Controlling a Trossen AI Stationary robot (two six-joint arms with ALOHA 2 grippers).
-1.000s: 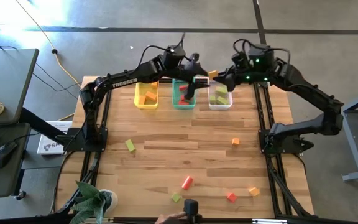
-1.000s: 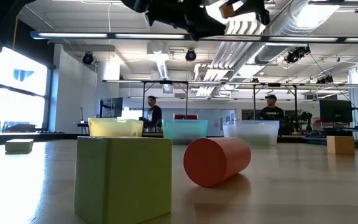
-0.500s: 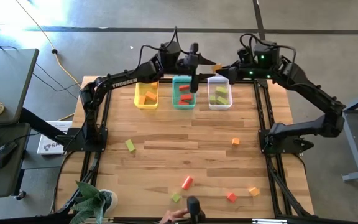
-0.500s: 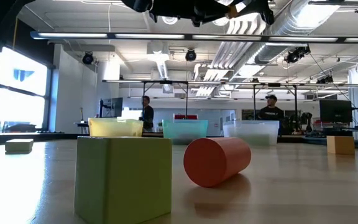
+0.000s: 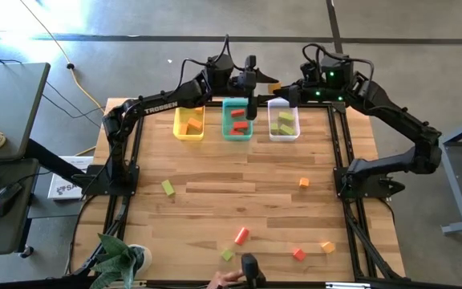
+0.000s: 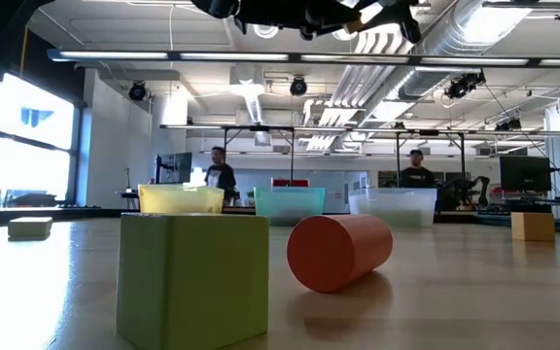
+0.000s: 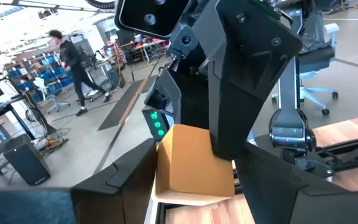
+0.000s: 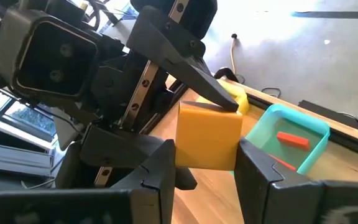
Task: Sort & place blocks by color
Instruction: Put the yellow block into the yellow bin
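Both grippers meet high above the far bins, the right gripper [image 8: 207, 165] pinching an orange block [image 8: 208, 135]. The left gripper [image 7: 194, 171] looks spread around that block, possibly touching it.

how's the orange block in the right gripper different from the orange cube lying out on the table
The orange block sits pinched in the right gripper, up in the air at the far end of the table by the teal bin; the orange cube lies loose on the wood, on the right side near the middle. The left gripper also flanks the held block; nothing touches the cube. Both are orange and boxy.
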